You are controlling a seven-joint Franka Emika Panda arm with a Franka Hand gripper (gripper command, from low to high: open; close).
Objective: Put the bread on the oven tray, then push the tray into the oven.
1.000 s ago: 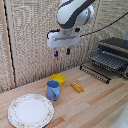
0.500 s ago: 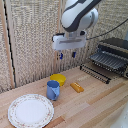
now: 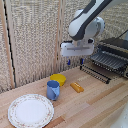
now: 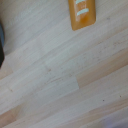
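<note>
The bread (image 3: 76,87), a small orange-yellow oblong, lies flat on the wooden table (image 3: 100,107) to the exterior view's right of the mug. In the wrist view the bread (image 4: 81,12) shows at the picture's edge, and a dark fingertip appears at the left edge. My clamp (image 3: 75,62) hangs well above the table, behind and above the bread, with its two dark-blue fingers apart and nothing between them. The oven pan (image 3: 108,61), a dark tray of wire bars, sticks out from the front of the oven (image 3: 119,46) at the exterior view's right.
A blue mug (image 3: 53,90) stands to the exterior view's left of the bread, with a yellow bowl (image 3: 59,78) just behind it. A patterned plate (image 3: 30,111) lies at the front left. A woven screen backs the table.
The clamp has moved toward the exterior view's right and a little lower, ending closer above the bread. The bread, mug, bowl and plate have stayed put.
</note>
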